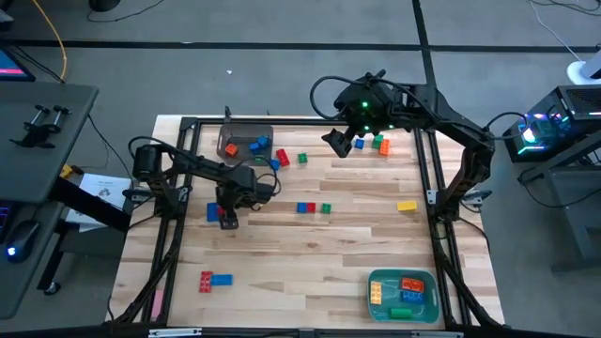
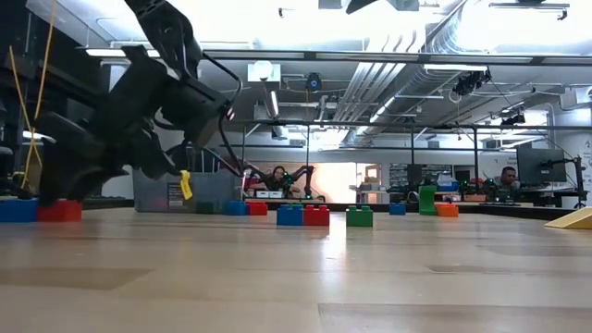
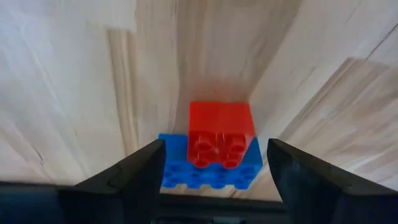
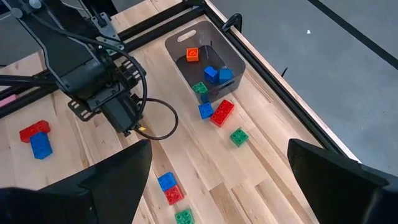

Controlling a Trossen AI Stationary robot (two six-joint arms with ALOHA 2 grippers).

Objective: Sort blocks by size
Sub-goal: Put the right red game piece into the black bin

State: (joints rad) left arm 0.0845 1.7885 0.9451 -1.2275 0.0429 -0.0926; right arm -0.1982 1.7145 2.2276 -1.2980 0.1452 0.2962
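Bright overhead lighting, soft shadows, blurry foreground

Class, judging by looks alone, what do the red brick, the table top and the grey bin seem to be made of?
Red brick: likely plastic, smooth, moulded studs. Table top: wood, pale planks with visible grain. Grey bin: probably plastic, thin matte walls, though that is less certain.

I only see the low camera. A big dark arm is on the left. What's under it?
Observer: The left tool is open, with a red block and a blue block between its fingers.
Operator: Where's the other arm?
Observer: The right tool hovers open over the table's far side, beside a small blue block.
Operator: Are any blocks put away?
Observer: Yes. A teal bin and a grey bin each hold several.
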